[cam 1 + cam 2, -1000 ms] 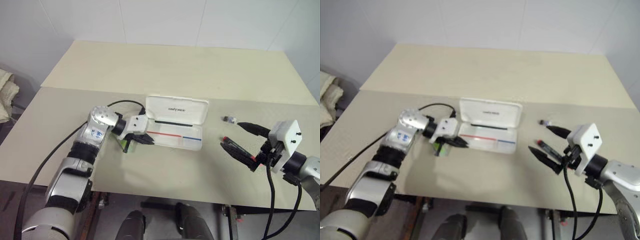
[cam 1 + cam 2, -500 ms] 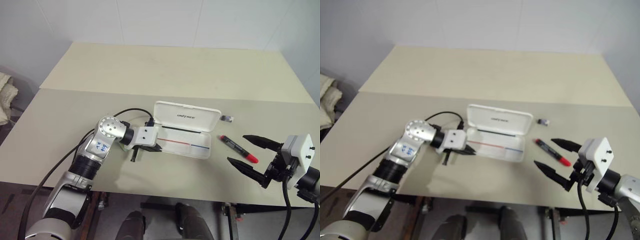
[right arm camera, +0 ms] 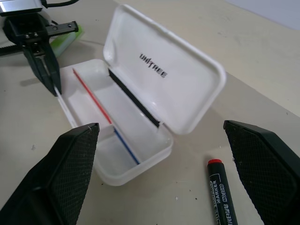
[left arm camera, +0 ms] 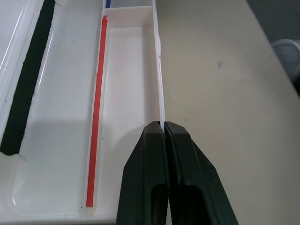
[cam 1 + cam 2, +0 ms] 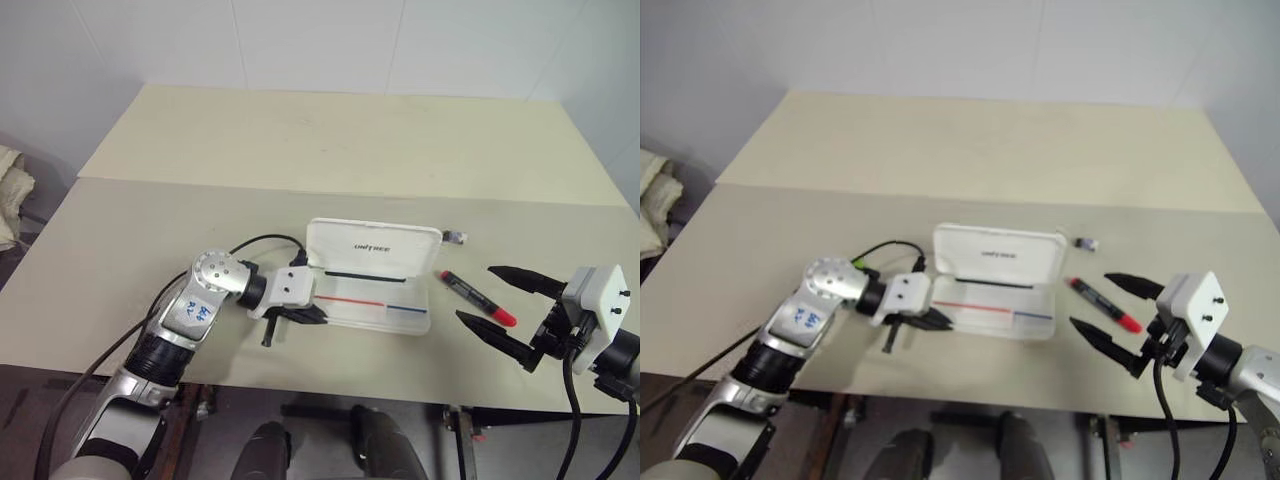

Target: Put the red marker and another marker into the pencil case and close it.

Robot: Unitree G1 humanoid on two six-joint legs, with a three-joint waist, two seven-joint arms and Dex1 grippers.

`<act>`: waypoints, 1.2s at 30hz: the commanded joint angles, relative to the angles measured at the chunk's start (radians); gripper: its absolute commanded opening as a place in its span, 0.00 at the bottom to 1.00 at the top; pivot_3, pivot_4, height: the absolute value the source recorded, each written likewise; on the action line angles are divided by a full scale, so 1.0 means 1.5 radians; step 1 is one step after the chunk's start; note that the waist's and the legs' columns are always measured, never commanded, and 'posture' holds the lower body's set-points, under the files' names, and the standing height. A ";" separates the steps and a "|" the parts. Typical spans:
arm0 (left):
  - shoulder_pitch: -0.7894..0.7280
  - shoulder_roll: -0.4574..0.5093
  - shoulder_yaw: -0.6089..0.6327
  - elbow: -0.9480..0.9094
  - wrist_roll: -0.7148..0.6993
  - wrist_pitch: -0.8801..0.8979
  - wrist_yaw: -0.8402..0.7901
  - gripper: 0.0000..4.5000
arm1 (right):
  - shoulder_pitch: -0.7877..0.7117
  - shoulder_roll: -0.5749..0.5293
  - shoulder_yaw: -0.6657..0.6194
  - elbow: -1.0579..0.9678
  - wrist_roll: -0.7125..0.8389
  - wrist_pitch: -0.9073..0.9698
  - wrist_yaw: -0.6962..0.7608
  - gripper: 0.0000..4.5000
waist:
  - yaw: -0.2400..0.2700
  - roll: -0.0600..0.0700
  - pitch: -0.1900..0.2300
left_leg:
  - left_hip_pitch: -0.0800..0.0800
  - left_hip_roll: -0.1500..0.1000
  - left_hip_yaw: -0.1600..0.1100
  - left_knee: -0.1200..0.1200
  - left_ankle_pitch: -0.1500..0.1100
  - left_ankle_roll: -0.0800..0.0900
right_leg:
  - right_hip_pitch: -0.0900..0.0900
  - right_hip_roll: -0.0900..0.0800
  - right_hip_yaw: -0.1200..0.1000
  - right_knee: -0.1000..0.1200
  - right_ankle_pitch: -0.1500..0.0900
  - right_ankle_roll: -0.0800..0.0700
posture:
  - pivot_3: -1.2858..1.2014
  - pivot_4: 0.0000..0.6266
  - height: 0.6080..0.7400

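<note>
My left gripper (image 4: 165,133), pinched on the near wall of the open case (image 5: 372,300), has dragged it back toward me, so the red marker (image 5: 477,298) now lies clear on the table just right of it, between my right gripper's (image 5: 492,300) spread fingers. The green marker (image 3: 65,40) is mostly hidden behind my left wrist, beside the case's left end.

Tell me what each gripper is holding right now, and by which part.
The left gripper is pinching the pencil case by its thin front wall. The right gripper is open, holding nothing.
</note>
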State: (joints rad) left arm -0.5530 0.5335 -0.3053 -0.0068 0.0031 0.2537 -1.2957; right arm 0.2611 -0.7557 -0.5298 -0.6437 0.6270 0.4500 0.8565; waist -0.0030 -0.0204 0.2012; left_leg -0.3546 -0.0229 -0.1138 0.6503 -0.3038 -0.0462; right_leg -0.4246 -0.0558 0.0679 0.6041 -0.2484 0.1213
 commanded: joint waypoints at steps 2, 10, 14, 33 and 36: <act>0.014 0.021 -0.005 -0.040 -0.011 0.000 0.006 0.01 | -0.008 -0.002 0.002 -0.011 0.000 -0.013 -0.006 1.00 | 0.000 0.000 0.000 | 0.000 0.000 0.000 0.000 0.000 0.000 | 0.000 0.000 0.000 0.000 0.000 0.000 | 0.52 0.24 1.00; 0.021 0.030 -0.017 -0.052 -0.011 0.005 0.027 0.37 | -0.015 -0.004 0.004 -0.004 0.000 -0.013 -0.002 1.00 | 0.000 0.000 0.000 | 0.000 0.000 0.001 0.000 0.000 0.000 | 0.000 0.000 0.001 0.000 0.000 0.000 | 0.52 0.24 1.00; 0.021 0.031 -0.019 -0.061 -0.013 0.010 0.035 0.67 | -0.021 -0.007 0.006 0.002 -0.001 -0.016 0.000 1.00 | 0.000 0.000 0.000 | 0.000 0.000 0.001 0.000 0.000 0.000 | 0.000 0.000 0.001 0.000 0.000 0.000 | 0.52 0.24 1.00; 0.037 0.037 0.018 -0.287 -0.129 0.192 0.089 1.00 | -0.047 -0.029 0.029 0.037 -0.012 -0.009 0.010 1.00 | 0.000 0.000 0.000 | 0.000 0.000 0.001 0.000 0.000 0.000 | 0.000 0.000 0.002 -0.001 0.000 0.000 | 0.52 0.24 1.00; 0.044 0.028 0.059 -0.298 -0.180 0.192 0.101 1.00 | -0.049 -0.030 0.040 0.053 -0.024 0.005 -0.007 1.00 | 0.000 0.000 0.000 | 0.000 0.000 0.001 0.000 0.000 0.000 | 0.000 0.000 0.002 -0.001 0.000 0.000 | 0.52 0.24 1.00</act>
State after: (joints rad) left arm -0.4939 0.5826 -0.2617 -0.4140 -0.2188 0.5459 -1.1559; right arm 0.1964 -0.7849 -0.4739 -0.5745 0.5981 0.4495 0.8582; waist -0.0035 -0.0205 0.2013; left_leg -0.3546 -0.0229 -0.1119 0.6506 -0.3038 -0.0462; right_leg -0.4246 -0.0557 0.0703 0.6028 -0.2483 0.1216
